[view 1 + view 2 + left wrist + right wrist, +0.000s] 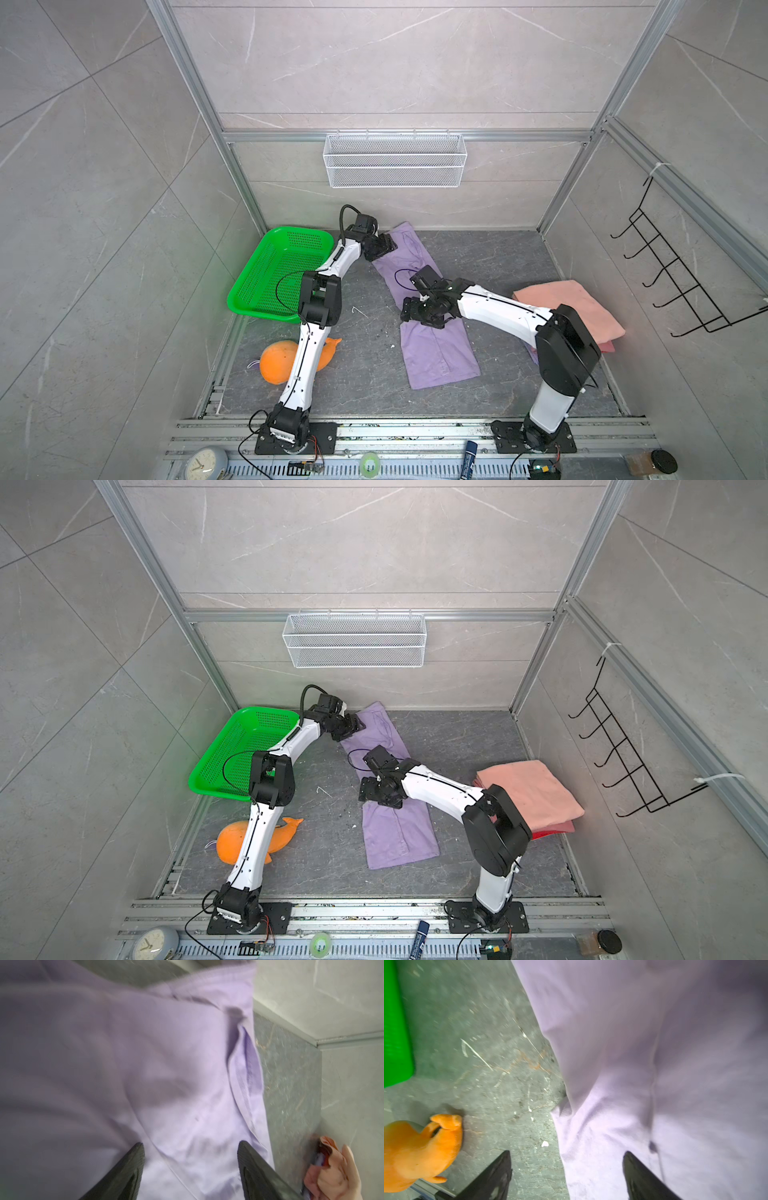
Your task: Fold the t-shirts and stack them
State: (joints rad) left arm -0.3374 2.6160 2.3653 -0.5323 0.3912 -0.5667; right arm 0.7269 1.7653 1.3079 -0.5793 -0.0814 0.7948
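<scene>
We note both arms bent at the elbow, reaching inward. Left gripper (385, 246) and right gripper (409, 312): jaws stand wide apart.

No legible text, label or number anywhere

The left arm (304, 365) and right arm (500, 309) have glossy white shells between chunky black joints. Thin black cables loop alongside, dark screw holes dot the white, and the jaws are black and ribbed.

Matt lilac cloth t-shirt (436, 357) is lying on scuffed grey stone-look floor (498, 257); green perforated plastic basket (270, 274) is gleaming.
</scene>
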